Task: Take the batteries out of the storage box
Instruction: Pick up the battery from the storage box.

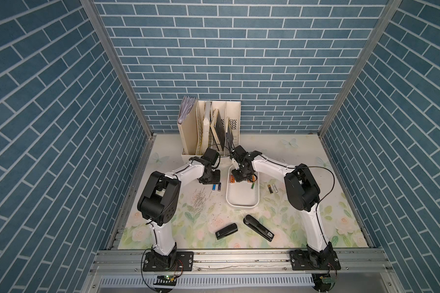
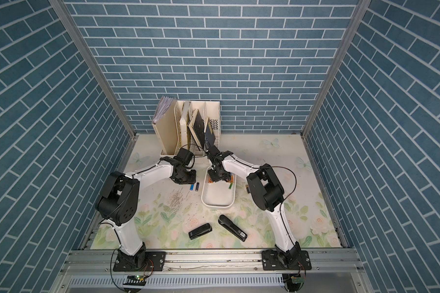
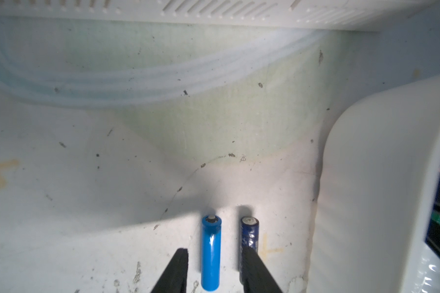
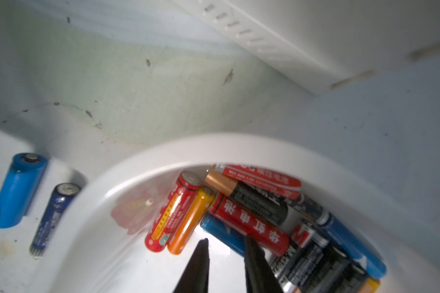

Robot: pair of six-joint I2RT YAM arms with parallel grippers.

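Glossy white plastic storage box (image 4: 163, 157) holding shiny-wrapped batteries (image 4: 249, 223) on a matt, scuffed table (image 1: 277, 210).
The box's smooth walls mirrored a red wrapper. The batteries wore glossy printed sleeves with bare metal end caps. The table covering was a matt flower print, scratched and speckled with dark grit. The file holder (image 1: 186, 137) was smooth cream plastic with moulded slots. Two staplers (image 1: 226, 230) were black with a slight sheen. The front rail (image 1: 239, 258) was ribbed silvery metal; the walls (image 1: 239, 63) carried a matt blue brick print.
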